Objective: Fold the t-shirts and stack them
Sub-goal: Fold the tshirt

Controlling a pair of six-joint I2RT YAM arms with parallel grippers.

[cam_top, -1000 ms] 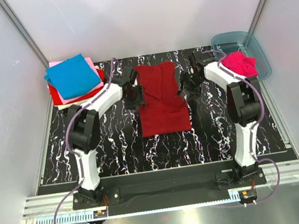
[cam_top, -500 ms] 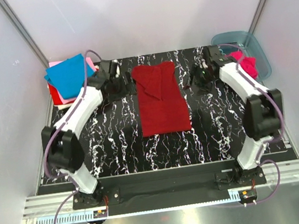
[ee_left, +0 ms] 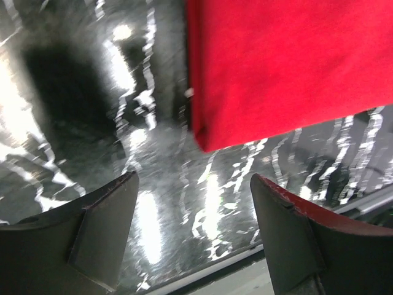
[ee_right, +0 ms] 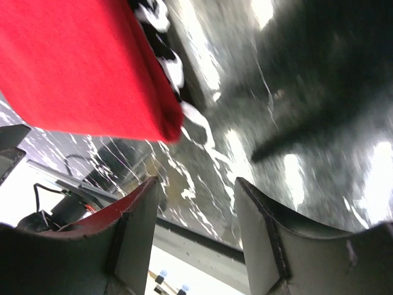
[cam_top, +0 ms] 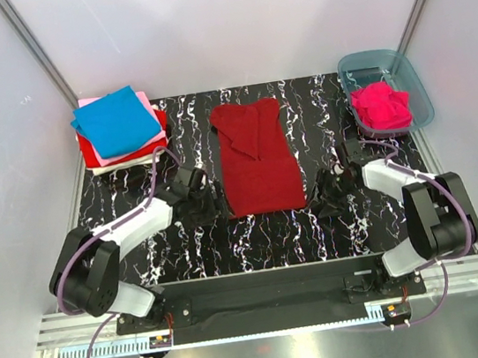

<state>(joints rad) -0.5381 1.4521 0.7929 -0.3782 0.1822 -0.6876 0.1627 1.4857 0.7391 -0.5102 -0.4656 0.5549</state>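
Note:
A large dark red t-shirt (cam_top: 256,157) lies folded into a long strip in the middle of the black marbled table (cam_top: 186,249). My left gripper (cam_top: 207,207) is open and empty, low beside the strip's near left corner (ee_left: 209,138). My right gripper (cam_top: 324,200) is open and empty, low beside the near right corner (ee_right: 166,126). A stack of folded shirts with a bright blue one (cam_top: 115,121) on top sits at the back left. A hot pink shirt (cam_top: 380,104) lies crumpled in the tub.
The translucent blue-grey plastic tub (cam_top: 418,87) stands at the back right. White walls close in the table on three sides. A metal rail (cam_top: 265,300) runs along the near edge by the arm bases.
Both arms have swung from the far end of the dark red shirt down to its near corners, the grippers now low on either side. The shirt has not moved.

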